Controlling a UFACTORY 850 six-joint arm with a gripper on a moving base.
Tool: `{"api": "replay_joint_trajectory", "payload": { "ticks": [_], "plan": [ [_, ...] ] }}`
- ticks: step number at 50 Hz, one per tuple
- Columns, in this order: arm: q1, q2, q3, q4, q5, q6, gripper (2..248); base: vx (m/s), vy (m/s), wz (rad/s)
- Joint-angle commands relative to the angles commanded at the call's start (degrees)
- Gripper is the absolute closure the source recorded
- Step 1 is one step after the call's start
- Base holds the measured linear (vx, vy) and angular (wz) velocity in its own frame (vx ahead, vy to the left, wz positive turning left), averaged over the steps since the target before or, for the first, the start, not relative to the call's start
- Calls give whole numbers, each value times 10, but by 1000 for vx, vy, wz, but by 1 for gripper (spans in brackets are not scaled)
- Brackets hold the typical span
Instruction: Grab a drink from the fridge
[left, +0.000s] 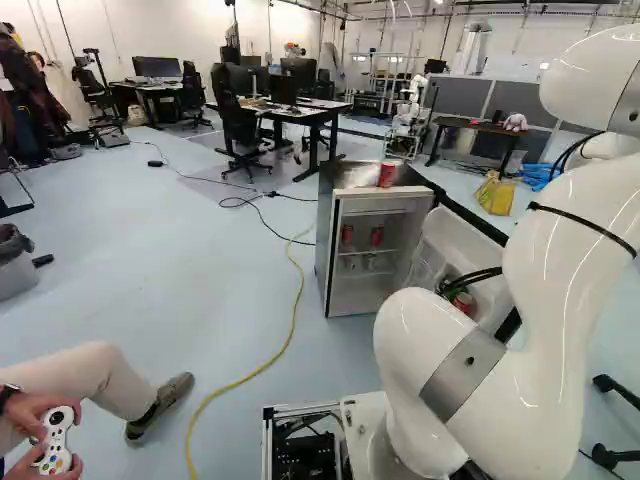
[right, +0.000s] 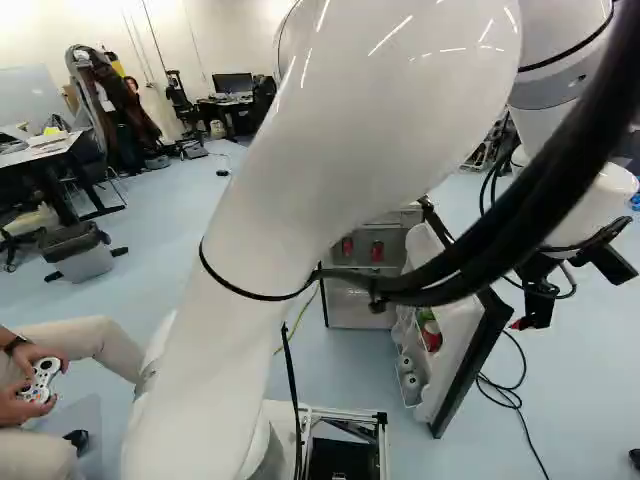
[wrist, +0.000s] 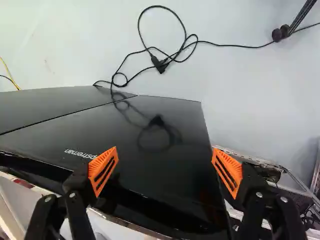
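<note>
My gripper (right: 572, 288) hangs at the right of the right base view, on the outer side of the opened fridge door (right: 455, 345). In the wrist view the gripper (wrist: 165, 162) is open, nothing held, with the door's glossy black face (wrist: 160, 145) ahead of and under its fingers. The small fridge (left: 327, 240) stands open. On its shelf are two red cans (left: 347, 235) (left: 377, 237), with silver cans (left: 370, 262) lower down. Another red can (left: 387, 174) stands on top. The door rack holds a red-and-green item (right: 430, 332) and pale cans (right: 411, 383).
Black cables (wrist: 162, 65) lie on the floor beside the door. A yellow cable (left: 250, 375) crosses the floor left of the fridge. A seated person holds a game controller (left: 57, 440) at the left. Desks (left: 300, 110) and another robot (left: 410, 110) stand farther back.
</note>
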Motion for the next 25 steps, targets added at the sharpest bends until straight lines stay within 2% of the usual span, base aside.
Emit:
{"api": "replay_joint_trajectory", "payload": {
  "ticks": [25],
  "plan": [
    [2,7,10,0,-19,0,3,0,0,0]
  ]
}}
